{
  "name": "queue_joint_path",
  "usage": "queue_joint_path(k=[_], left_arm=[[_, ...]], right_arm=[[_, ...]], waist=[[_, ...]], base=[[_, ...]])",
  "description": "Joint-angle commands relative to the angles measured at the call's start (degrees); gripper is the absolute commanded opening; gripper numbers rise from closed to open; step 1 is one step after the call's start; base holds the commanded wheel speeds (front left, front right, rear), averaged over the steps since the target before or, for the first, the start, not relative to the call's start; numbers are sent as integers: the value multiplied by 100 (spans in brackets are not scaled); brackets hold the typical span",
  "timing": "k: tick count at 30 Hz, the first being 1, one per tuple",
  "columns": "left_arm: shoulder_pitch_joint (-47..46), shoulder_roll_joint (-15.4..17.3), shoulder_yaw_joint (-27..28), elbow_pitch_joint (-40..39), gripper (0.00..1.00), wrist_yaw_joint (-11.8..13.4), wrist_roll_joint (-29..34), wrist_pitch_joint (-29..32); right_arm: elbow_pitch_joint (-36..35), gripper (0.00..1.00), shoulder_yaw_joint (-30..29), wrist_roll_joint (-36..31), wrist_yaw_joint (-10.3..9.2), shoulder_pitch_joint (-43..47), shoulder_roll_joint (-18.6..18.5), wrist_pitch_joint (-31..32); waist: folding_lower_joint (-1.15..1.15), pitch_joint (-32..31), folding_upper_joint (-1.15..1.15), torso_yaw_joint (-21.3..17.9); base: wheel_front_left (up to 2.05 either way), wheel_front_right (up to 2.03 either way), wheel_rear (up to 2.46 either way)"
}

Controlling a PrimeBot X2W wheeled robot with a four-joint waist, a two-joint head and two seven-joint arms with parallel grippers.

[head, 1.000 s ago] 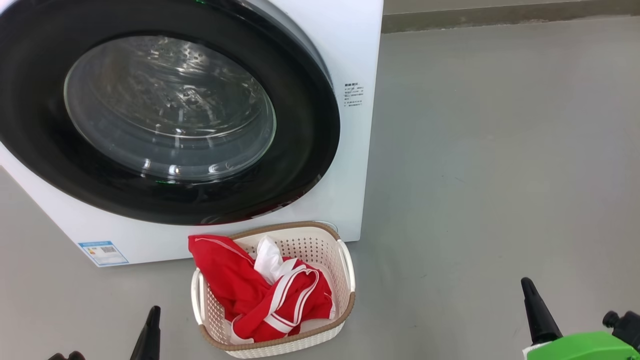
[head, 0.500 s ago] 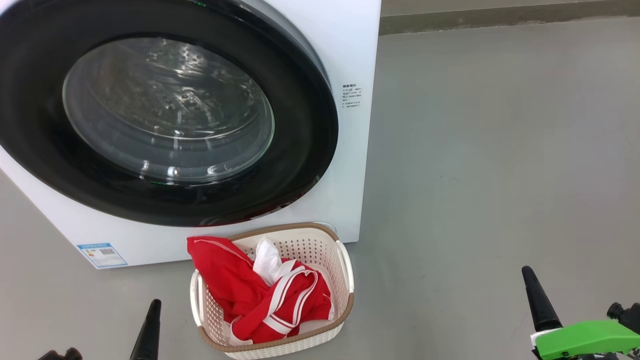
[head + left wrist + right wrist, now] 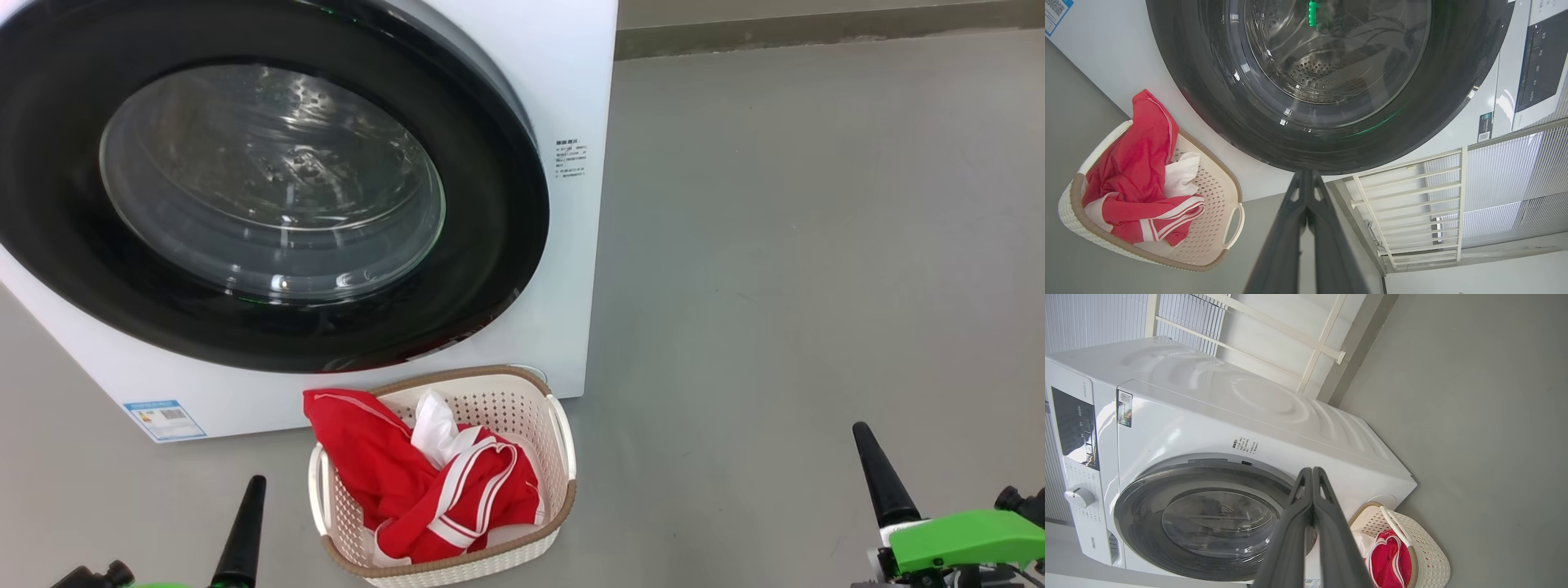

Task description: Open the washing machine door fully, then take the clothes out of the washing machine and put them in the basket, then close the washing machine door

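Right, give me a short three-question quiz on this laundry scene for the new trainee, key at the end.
1. True or false: the washing machine door stands closed.
2. Where do the clothes lie? A) inside the drum B) in the basket C) spread on the floor
3. Fill in: both arms' jaws are ____ and hold nothing.
Key: 1 true; 2 B; 3 shut.
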Motion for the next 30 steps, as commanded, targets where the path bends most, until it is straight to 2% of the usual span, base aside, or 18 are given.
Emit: queue_joint_path(k=[1,30], left_arm=[[-243,57,179,-154,0,-31,-162,54],[-446,-15,301,-177,0,-40,-1827,515]], right_arm=[[-170,0,59,164,-4,-301,-104,46],[-195,0,-22,1752,-5,-629,-136,530]], waist=[[0,-2,0,-2],[0,-41,0,-54]], base=[[0,0,0],[0,0,0]])
